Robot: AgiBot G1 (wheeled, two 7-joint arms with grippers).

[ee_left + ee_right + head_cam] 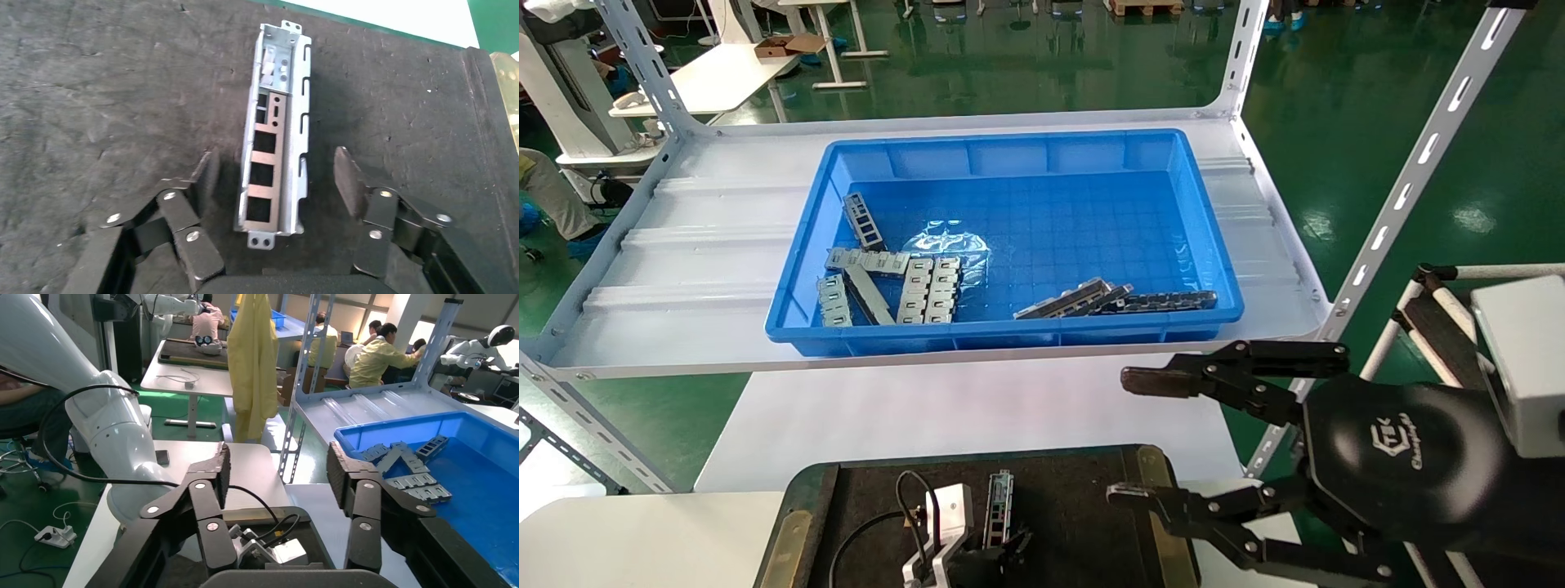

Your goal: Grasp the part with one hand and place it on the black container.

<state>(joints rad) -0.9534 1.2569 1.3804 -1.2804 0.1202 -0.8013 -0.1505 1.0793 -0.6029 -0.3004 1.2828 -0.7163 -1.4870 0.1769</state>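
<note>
The part, a narrow silver-grey metal channel with rectangular cutouts, lies flat on the black container's dark felt. In the head view the part lies mid-tray on the black container, just beyond my left gripper. My left gripper is open, its fingers apart on either side of the part's near end without touching it. My right gripper is open and empty, held in the air at the tray's right edge; it also shows in the right wrist view.
A big blue plastic bin on the white shelf holds several more metal parts. Slotted white shelf posts stand at the right and back. The white table lies under the tray.
</note>
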